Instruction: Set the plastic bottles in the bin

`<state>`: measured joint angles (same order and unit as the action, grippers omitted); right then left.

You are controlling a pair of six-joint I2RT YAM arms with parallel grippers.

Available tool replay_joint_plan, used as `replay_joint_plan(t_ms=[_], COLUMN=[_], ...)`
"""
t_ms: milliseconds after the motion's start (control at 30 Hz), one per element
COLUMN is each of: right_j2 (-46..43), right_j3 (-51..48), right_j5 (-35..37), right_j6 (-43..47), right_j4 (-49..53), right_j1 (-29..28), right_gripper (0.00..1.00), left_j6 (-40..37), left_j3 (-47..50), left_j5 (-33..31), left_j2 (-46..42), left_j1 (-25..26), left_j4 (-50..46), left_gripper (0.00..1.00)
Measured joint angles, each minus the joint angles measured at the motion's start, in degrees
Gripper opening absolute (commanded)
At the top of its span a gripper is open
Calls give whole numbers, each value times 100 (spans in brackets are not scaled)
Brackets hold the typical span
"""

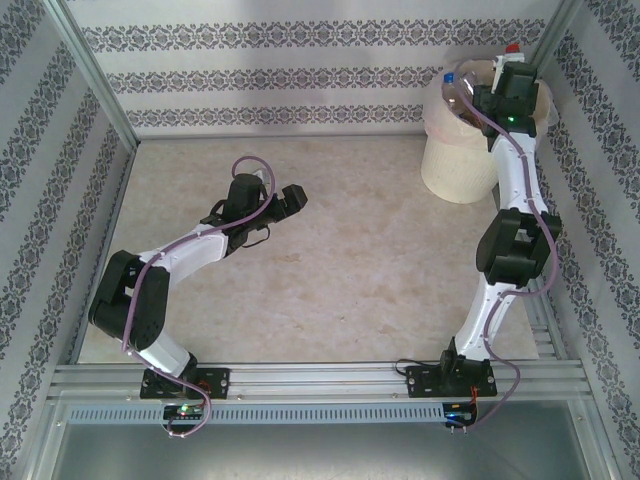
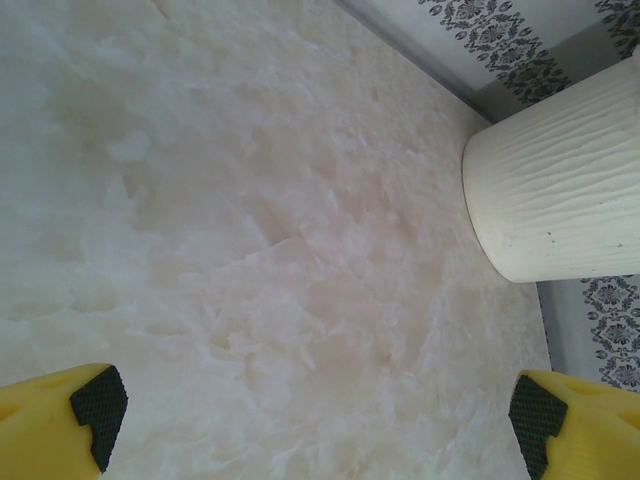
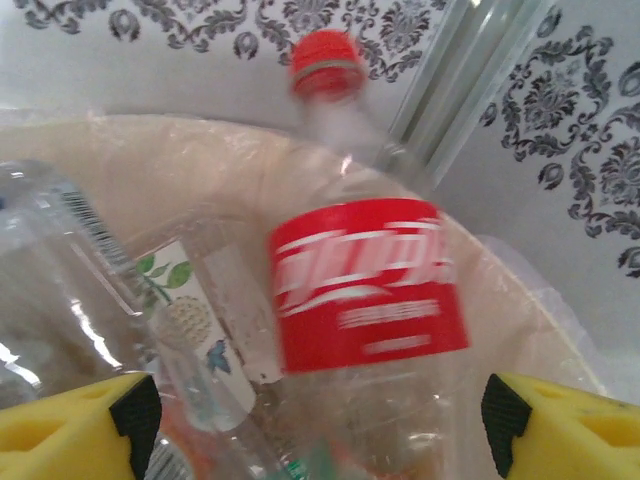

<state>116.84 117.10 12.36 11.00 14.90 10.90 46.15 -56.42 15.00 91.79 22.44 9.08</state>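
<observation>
The cream-white bin (image 1: pixel 455 165) stands at the table's far right corner, several clear bottles inside its bag liner. My right gripper (image 1: pixel 507 80) hangs over it, open. In the right wrist view a red-labelled, red-capped bottle (image 3: pixel 365 285) is blurred between the wide-apart yellow fingers (image 3: pixel 70 430), touching neither pad, above the bin's rim (image 3: pixel 520 300). Its red cap (image 1: pixel 513 47) pokes out past the gripper. Below lie a floral-labelled bottle (image 3: pixel 190 320) and a clear one (image 3: pixel 55 260). My left gripper (image 1: pixel 290 197) is open over bare table, empty (image 2: pixel 315 420).
Patterned walls with metal posts close in the table on three sides. The bin's ribbed wall (image 2: pixel 560 180) shows at the right of the left wrist view, well ahead of that gripper. A blue-capped bottle (image 1: pixel 450 76) sticks up at the bin's left rim.
</observation>
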Motion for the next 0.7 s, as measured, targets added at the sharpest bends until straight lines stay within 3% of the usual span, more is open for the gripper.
replay_joint_plan(t_ms=[200,400,700], right_j2=[-404,-1532,-3486], right_j3=[-39,-675,-2837], right_j5=[-306,-656,-1058], right_j6=[-566,-1128,-2122], right_j4=[382,302,-562], right_j1=[-55,-55,-55], right_gripper=[92,98,98], left_j6=[0,-28,-341], left_j3=[-2,-2,17], left_j5=[0,-39,-855], left_j2=[0,-17,-730], left_j1=[0,0,0], left_j4=[0,-22,-514], left_gripper=[100,100,100])
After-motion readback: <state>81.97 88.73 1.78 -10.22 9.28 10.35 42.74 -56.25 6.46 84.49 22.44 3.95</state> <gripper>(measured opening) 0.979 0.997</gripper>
